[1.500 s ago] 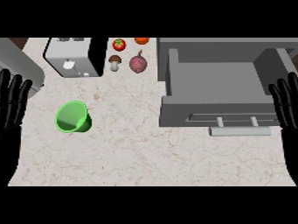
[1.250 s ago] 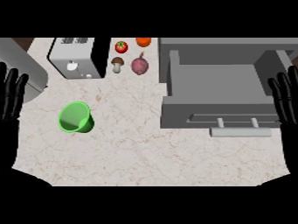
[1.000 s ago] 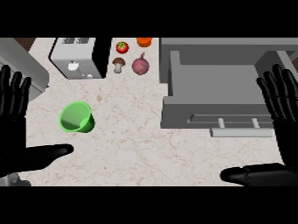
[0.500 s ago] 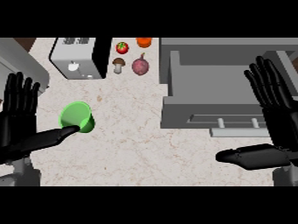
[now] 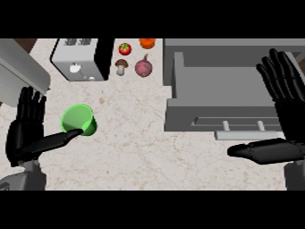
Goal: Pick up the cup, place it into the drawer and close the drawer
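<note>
Green cup (image 5: 79,120) standing upright on marble counter (image 5: 135,152), left-centre, mouth up. Left hand (image 5: 27,129) just beside it, fingers straight & spread wide, thumb stretched out to cup's lower edge, tip seems touching it; nothing held. Right hand (image 5: 293,107) at right, over front right part of grey drawer (image 5: 214,89), also wide open, fingers straight up, thumb pointing left below drawer handle (image 5: 243,126); holds nothing. Drawer pulled out, open, well apart from cup. At back: toaster (image 5: 81,59), then mushroom (image 5: 121,66), tomato (image 5: 125,48), orange fruit (image 5: 146,43), reddish-purple veg (image 5: 143,67) betw. toaster & drawer.
</note>
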